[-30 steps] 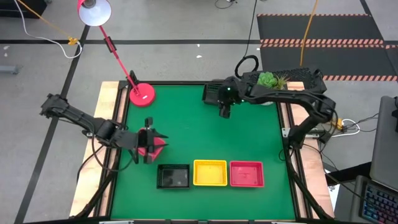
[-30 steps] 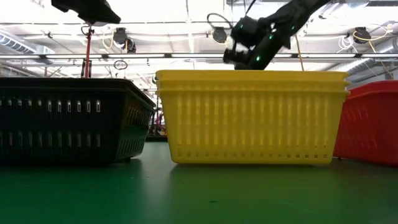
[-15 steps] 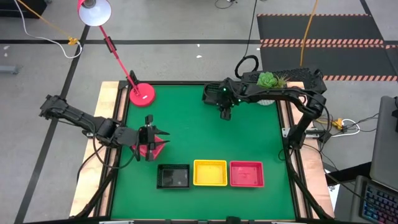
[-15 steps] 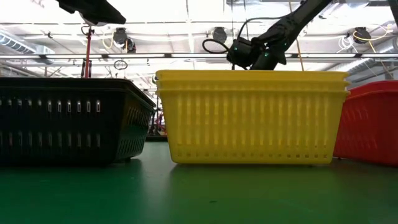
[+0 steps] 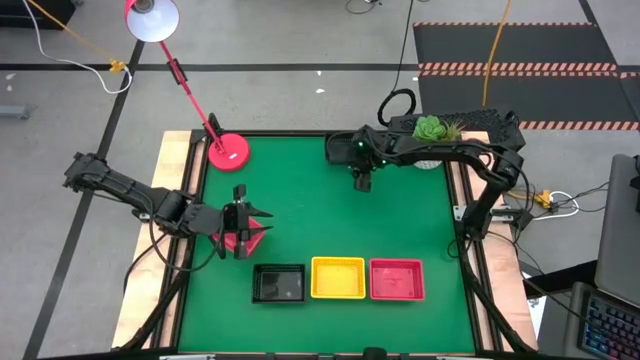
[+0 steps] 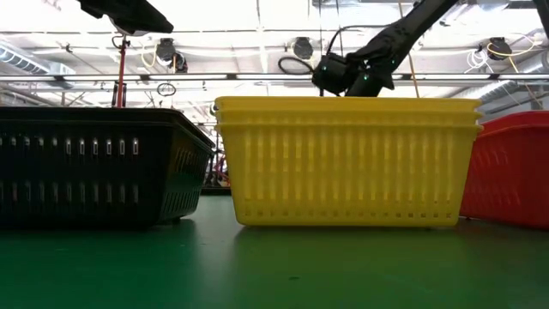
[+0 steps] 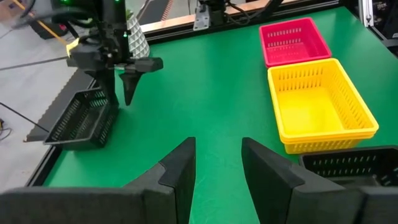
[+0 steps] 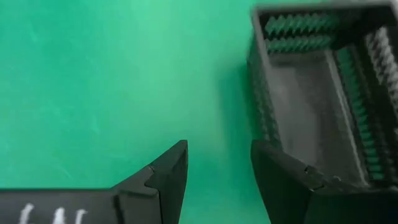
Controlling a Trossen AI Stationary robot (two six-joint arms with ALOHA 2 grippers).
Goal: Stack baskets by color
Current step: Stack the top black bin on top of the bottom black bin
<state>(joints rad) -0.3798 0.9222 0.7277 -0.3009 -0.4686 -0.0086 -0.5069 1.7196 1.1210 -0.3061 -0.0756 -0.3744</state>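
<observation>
Three baskets stand in a row along the near edge: black [image 5: 278,283], yellow [image 5: 338,277] and red-pink [image 5: 397,279]. Another black basket [image 5: 340,148] rests on its bottom at the far side. My right gripper [image 5: 362,183] hangs open just beside that basket's wall [image 8: 261,81], pointing steeply down, its fingers clear of the table in the left wrist view. My left gripper [image 5: 240,225] stands open over the table's left part, with only green table between its fingers [image 7: 177,168]. A red-pink basket [image 5: 248,240] shows under it in the high view; whether they touch is hidden.
A pink lamp base [image 5: 228,151] stands at the far left, its stem leaning out over the floor. A plant in a white pot [image 5: 432,130] sits at the far right corner. The green middle of the table [image 5: 320,215] lies between the arms.
My right gripper has come down toward the far black basket and rolled a little, and is still moving. My left gripper has kept its place.
</observation>
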